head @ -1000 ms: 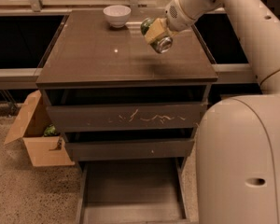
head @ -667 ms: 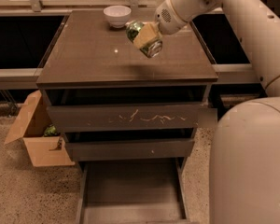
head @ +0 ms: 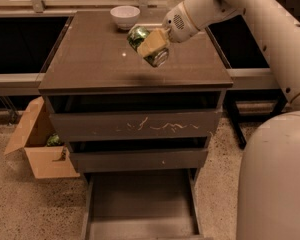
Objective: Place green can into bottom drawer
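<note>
My gripper (head: 151, 44) is shut on the green can (head: 142, 43) and holds it tilted in the air above the middle of the cabinet top (head: 90, 59). The can is shiny green with a silvery end facing down right; a tan finger pad (head: 153, 41) covers its middle. The bottom drawer (head: 140, 204) is pulled open at the foot of the cabinet, in front of and far below the can, and its flat floor is bare. The white arm reaches in from the upper right.
A white bowl (head: 125, 16) stands at the back of the cabinet top. The scratched top drawer (head: 135, 126) and the middle drawer (head: 140, 159) are slightly ajar. An open cardboard box (head: 42, 151) sits on the floor at the left. My white upper arm fills the lower right.
The gripper with the can has moved left and slightly toward the front over the cabinet top. The drawers and the bowl have not moved.
</note>
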You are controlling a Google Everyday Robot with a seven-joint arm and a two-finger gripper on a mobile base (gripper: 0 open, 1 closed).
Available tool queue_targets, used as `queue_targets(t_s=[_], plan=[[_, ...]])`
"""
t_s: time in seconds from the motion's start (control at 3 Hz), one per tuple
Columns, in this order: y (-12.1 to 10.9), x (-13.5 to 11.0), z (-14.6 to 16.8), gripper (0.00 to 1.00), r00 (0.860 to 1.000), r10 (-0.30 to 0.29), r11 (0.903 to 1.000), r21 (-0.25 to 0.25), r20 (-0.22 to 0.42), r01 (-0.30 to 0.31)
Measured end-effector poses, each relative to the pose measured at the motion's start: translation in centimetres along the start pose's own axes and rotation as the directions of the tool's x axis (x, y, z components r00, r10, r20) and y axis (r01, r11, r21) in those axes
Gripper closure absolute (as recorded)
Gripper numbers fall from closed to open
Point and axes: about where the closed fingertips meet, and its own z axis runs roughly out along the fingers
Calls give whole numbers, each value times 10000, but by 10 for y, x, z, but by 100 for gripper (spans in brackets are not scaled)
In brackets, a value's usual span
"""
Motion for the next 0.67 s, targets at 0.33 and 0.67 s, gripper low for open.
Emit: queue_targets(t_s=[0.33,0.67], plan=[[10,13,11,100,9987,-233,9995,-233,-461,222],[40,29,15,100,9892,-1018,9945,-352,-1059,985]])
